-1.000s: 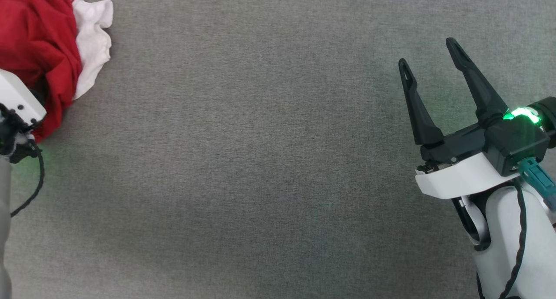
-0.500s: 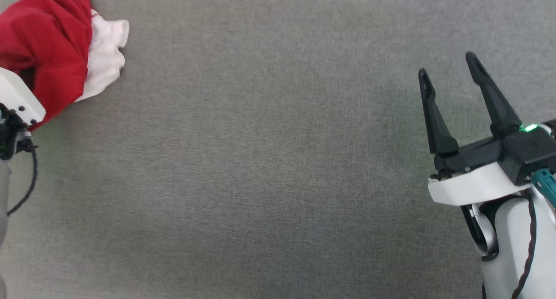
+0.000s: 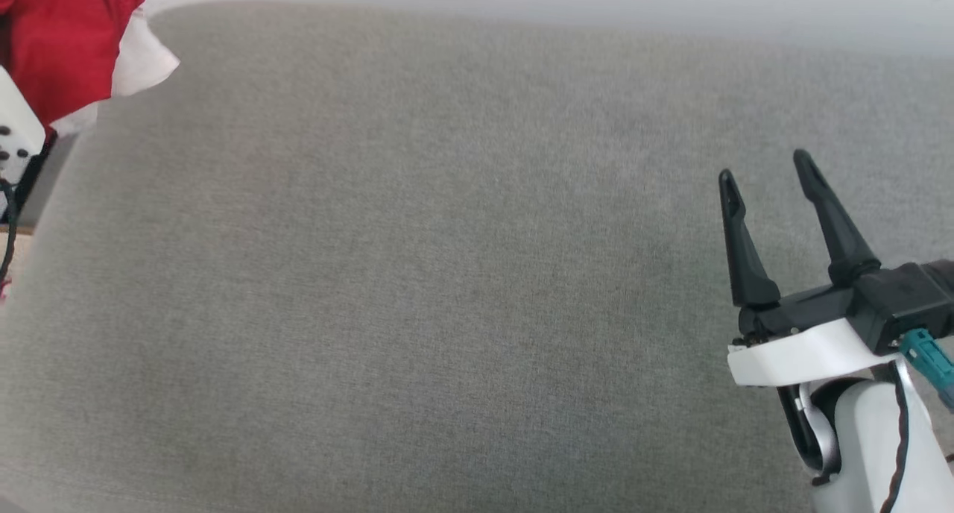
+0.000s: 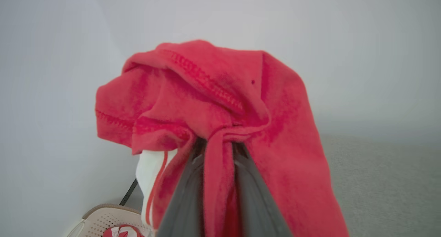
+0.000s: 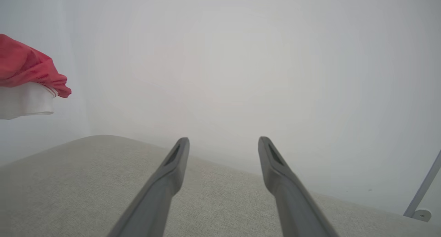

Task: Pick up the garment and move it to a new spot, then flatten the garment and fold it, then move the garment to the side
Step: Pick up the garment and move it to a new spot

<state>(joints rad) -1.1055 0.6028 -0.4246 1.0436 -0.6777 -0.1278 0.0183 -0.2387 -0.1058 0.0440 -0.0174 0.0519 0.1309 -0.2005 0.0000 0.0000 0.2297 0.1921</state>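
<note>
**Item:** the garment (image 3: 67, 36), red with a white panel, bunched.
**Location:** lifted clear of the grey cushion (image 3: 417, 274), at its far left corner.
**Holder:** left tool (image 4: 219, 145), jaws drawn narrow on a twist of red fabric; the rest drapes down around the fingers, so the long axis runs downward from the grip.
**Other arm:** right tool (image 3: 764, 168), spread wide and empty, near the cushion's right edge, well apart from the cloth.
**Bearing:** the bare middle of the cushion lies to the right of the garment, towards the right tool. The left arm is much the nearer and likely carries it there alone.
</note>
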